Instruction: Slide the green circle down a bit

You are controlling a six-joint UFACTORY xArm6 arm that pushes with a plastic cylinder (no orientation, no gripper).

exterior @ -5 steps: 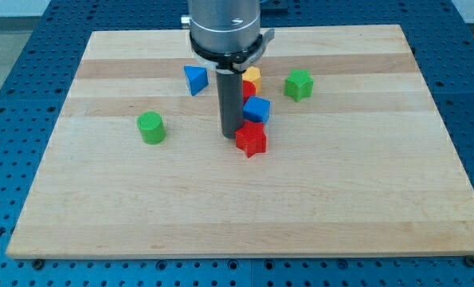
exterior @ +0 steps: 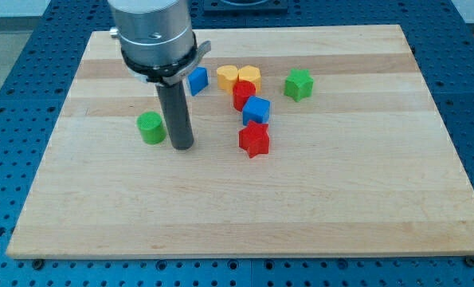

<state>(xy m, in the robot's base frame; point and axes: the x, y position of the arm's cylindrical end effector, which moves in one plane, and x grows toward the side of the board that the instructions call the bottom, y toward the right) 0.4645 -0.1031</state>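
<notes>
The green circle sits on the wooden board at the view's left of centre. My tip rests on the board just to the right of the green circle and slightly below it, a small gap apart. The rod rises from the tip to the grey arm head above.
A blue triangle lies partly behind the arm head. Two yellow blocks, a red block, a blue cube and a red star cluster at centre. A green star is at the right.
My tip has moved left, from beside the red star to just right of the green circle. The red star has shifted slightly right; the other blocks have not moved; the yellow blocks now show.
</notes>
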